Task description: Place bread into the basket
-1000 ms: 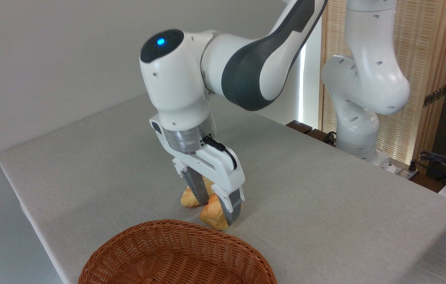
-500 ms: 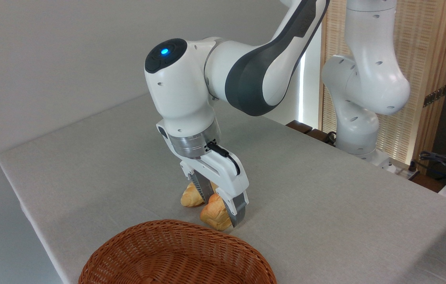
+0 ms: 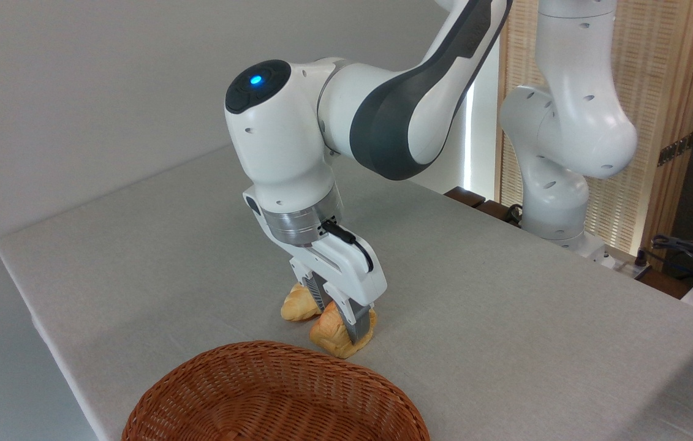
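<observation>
Now the fingers [image 3: 339, 309] pinch the bread [image 3: 341, 332] on the table [image 3: 505, 306].

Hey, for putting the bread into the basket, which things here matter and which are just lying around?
Part of the job:
- bread, on the table by the basket's rim
- basket
- gripper, fingers closed in on the bread

Just lying around:
- second bread piece, behind the gripper
- table
- cables, far right
</observation>
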### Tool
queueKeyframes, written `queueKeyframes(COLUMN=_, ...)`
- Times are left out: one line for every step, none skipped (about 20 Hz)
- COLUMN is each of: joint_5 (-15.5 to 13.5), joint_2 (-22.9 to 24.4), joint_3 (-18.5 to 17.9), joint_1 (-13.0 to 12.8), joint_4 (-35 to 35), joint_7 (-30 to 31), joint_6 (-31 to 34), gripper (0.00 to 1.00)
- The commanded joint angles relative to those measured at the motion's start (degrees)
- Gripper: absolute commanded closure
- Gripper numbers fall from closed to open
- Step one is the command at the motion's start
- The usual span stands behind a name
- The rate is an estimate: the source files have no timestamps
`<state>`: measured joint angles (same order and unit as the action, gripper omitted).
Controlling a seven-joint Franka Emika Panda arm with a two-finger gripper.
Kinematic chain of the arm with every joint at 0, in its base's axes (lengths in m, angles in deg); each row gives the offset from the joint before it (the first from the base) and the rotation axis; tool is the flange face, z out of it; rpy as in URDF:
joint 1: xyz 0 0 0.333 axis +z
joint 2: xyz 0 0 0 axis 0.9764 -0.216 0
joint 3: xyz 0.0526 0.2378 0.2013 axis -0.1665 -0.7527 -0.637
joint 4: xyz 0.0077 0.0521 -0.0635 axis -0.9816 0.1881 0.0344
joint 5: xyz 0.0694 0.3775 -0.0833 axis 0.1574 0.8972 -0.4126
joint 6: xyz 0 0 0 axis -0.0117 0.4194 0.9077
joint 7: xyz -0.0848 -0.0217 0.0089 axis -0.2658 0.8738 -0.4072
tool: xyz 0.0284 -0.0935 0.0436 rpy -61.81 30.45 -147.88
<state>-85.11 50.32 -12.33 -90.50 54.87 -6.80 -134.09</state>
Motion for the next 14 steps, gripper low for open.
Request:
queueKeyframes(joint_5=0.3, joint_2=2.1, joint_3=-0.5, joint_1=-0.2, joint_4=-0.2, joint_7=-1.0, joint_6=0.5, gripper=0.63)
queueKeyframes(joint_5=-0.4, joint_2=3.2, joint_3=-0.6, joint_1=-0.1, joint_4=-1.2, joint_7=-1.0, joint_6=1.4, gripper=0.63)
queueKeyframes(joint_5=-0.5, joint_2=3.8, joint_3=-0.6, joint_1=-0.2, joint_4=-2.2, joint_7=-1.0, joint_6=3.2, gripper=0.63)
queueKeyframes(joint_5=-0.5, joint_2=4.2, joint_3=-0.1, joint_1=-0.3, joint_4=-3.4, joint_7=-1.1, joint_6=5.1, gripper=0.62)
queueKeyframes(joint_5=-0.5, joint_2=4.7, joint_3=0.1, joint_1=-0.4, joint_4=-4.6, joint_7=-1.0, joint_6=6.1, gripper=0.62)
queueKeyframes(joint_5=-0.5, joint_2=4.9, joint_3=0.1, joint_1=-0.5, joint_4=-6.2, joint_7=-1.0, joint_6=6.3, gripper=0.62)
queueKeyframes(joint_5=-0.7, joint_2=5.0, joint_3=0.1, joint_1=-0.6, joint_4=-7.6, joint_7=-1.0, joint_6=6.3, gripper=0.58)
queueKeyframes(joint_5=-0.8, joint_2=5.0, joint_3=0.1, joint_1=-0.6, joint_4=-9.0, joint_7=-0.9, joint_6=6.1, gripper=0.55)
queueKeyframes(joint_5=-0.8, joint_2=5.0, joint_3=0.0, joint_1=-0.6, joint_4=-11.0, joint_7=-0.6, joint_6=6.0, gripper=0.55)
queueKeyframes(joint_5=-0.7, joint_2=4.9, joint_3=0.0, joint_1=-0.6, joint_4=-13.0, joint_7=-0.2, joint_6=5.9, gripper=0.55)
queueKeyframes(joint_5=-0.5, joint_2=4.7, joint_3=-0.1, joint_1=-0.5, joint_4=-14.1, joint_7=0.1, joint_6=5.4, gripper=0.55)
queueKeyframes(joint_5=-0.3, joint_2=4.5, joint_3=-0.1, joint_1=-0.5, joint_4=-14.3, joint_7=0.1, joint_6=5.1, gripper=0.55)
queueKeyframes(joint_5=-0.5, joint_2=4.5, joint_3=-0.3, joint_1=-0.4, joint_4=-14.3, joint_7=0.2, joint_6=3.7, gripper=0.55)
queueKeyframes(joint_5=-0.6, joint_2=4.4, joint_3=-0.4, joint_1=-0.3, joint_4=-14.3, joint_7=0.5, joint_6=2.2, gripper=0.55)
